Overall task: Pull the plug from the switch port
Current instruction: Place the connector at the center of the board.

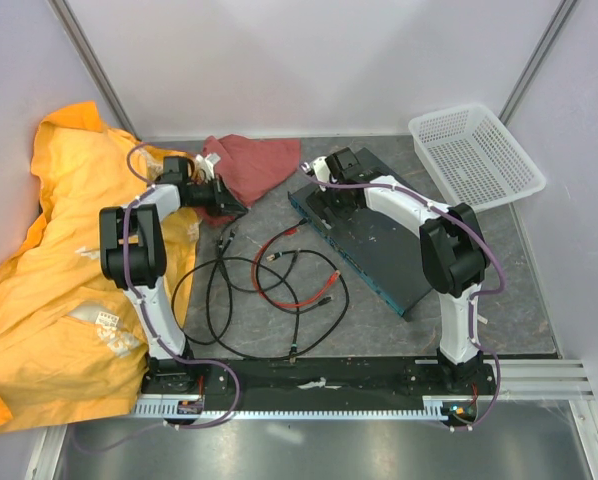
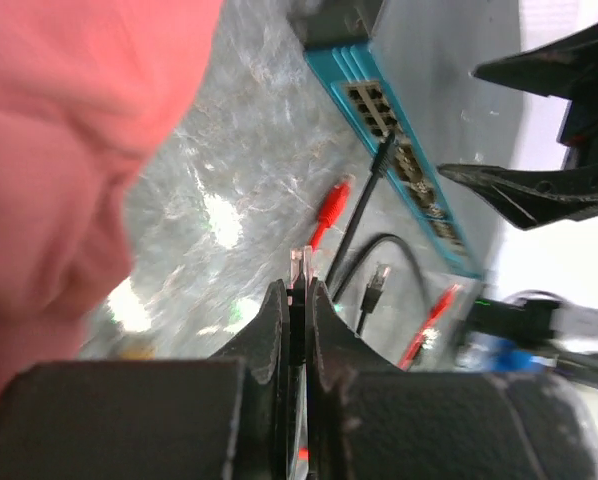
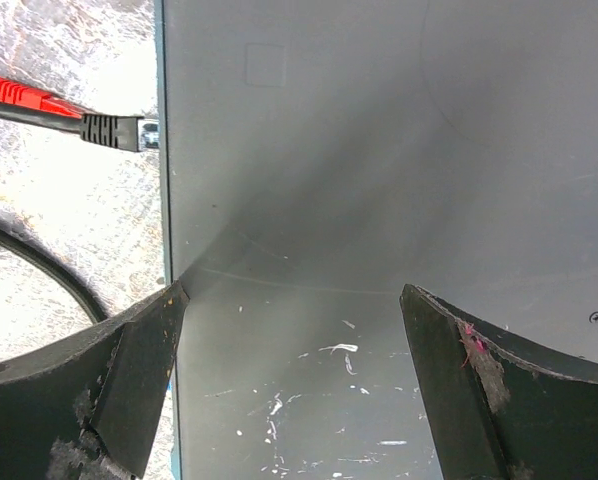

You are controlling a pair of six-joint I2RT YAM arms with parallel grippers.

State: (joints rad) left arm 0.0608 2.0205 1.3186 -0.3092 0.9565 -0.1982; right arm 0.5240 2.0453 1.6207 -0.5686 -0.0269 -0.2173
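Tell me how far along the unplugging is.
Done: the red cable lies unplugged on the table. In hand: the right pincer is open over the switch; the left pincer is shut, off it. Left: the black plug sits in its port.

The switch (image 1: 379,248) lies on the worktop (image 1: 379,335), the basket (image 1: 476,155) behind-right of it. Loose cables (image 1: 297,302) lie to its left, a cloth (image 1: 249,165) behind them.

Bright, even light — tabletop (image 2: 219,215) glare, blurred red cloth (image 2: 69,130) close-up
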